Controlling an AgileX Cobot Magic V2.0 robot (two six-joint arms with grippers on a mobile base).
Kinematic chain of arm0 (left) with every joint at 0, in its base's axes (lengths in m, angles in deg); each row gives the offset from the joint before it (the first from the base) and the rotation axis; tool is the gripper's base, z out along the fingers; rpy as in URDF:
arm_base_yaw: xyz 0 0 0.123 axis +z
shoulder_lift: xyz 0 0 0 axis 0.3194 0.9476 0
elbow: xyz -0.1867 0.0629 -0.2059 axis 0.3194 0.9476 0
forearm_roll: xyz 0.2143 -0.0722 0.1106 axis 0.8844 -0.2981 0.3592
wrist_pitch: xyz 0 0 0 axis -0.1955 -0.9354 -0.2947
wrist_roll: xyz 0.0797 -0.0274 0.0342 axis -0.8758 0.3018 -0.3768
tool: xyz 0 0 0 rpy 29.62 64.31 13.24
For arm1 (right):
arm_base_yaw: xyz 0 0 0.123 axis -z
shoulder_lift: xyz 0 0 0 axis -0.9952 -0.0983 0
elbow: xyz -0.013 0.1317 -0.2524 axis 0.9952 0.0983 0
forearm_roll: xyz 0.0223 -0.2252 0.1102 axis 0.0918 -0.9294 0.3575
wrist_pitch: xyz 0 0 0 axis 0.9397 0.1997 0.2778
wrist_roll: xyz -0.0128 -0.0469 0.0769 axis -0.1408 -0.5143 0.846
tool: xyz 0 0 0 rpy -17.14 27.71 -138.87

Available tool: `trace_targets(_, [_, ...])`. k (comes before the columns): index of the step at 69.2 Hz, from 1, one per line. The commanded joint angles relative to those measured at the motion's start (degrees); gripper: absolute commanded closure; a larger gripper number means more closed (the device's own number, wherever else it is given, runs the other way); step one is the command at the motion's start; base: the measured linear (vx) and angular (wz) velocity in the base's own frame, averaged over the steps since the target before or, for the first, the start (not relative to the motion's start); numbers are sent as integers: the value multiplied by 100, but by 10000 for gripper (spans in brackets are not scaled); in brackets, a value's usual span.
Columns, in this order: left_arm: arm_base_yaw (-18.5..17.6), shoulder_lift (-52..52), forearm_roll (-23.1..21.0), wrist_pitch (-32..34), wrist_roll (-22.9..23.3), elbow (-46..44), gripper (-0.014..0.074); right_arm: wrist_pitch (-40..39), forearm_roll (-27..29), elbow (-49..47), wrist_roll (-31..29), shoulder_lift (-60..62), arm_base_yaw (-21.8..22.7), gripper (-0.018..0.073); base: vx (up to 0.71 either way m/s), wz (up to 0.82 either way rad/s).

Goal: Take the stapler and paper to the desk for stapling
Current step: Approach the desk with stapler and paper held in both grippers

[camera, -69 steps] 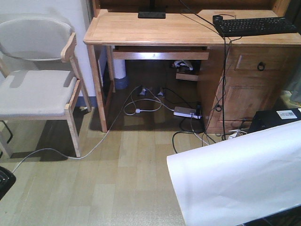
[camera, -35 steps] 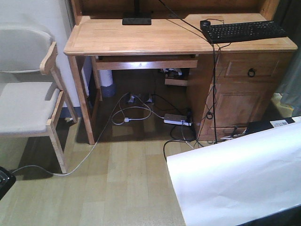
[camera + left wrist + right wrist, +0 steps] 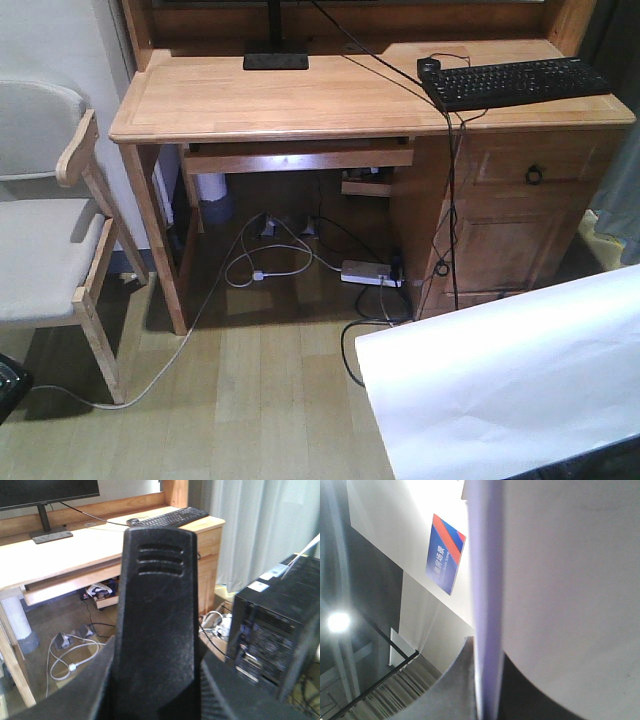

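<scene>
Front view, sweeping from 9 o'clock: a grey-cushioned chair (image 3: 45,250) is sitting at the left edge, and a black corner of something is poking in at 8 o'clock, too cropped to name. The desk (image 3: 300,95) is filling the 12 o'clock band, with a monitor base (image 3: 276,61) standing at its back edge. A mouse (image 3: 431,66) is lying just beside the left end of a black keyboard (image 3: 515,82) toward 1 o'clock. Below, a white power strip (image 3: 368,271) is lying on the floor among loose cables near centre. At 4 to 5 o'clock the paper (image 3: 500,390) is hanging in the air as a broad white sheet, well apart from the desk top. Left wrist view: the stapler (image 3: 157,605) is standing upright dead centre, black and grainy, with three grooves near its top. The left gripper (image 3: 157,695) is pinching it at 6 o'clock, dark shapes pressing in on both flanks of its base. A black computer tower (image 3: 270,625) is standing at 3 o'clock. Right wrist view: the paper is showing edge-on, running from 12 to 6 o'clock. The right gripper (image 3: 487,695) is clamping it at 6 o'clock, one dark finger on each face of the sheet and no gap showing.
</scene>
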Motion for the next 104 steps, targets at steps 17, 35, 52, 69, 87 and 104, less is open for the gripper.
trace_targets(17, [-31,56,-26,701,0,-174,603,-369,-1,-138,-73,-50,25,561,21,4])
trace_targets(35, [-31,56,-26,701,0,-174,603,-369,-1,-138,-73,-50,25,561,20,1])
trace_targets(52, [-31,56,-26,701,0,-174,603,-369,-1,-138,-73,-50,25,561,20,-1])
trace_targets(69, [-31,56,-26,701,0,-174,603,-369,-1,-138,-73,-50,25,561,20,-1])
trace_targets(87, [-31,56,-26,701,0,-174,603,-375,-1,-138,-73,-50,25,561,20,-2])
trace_targets(104, [-31,56,-26,701,0,-174,603,-375,-1,-138,-73,-50,25,561,19,0])
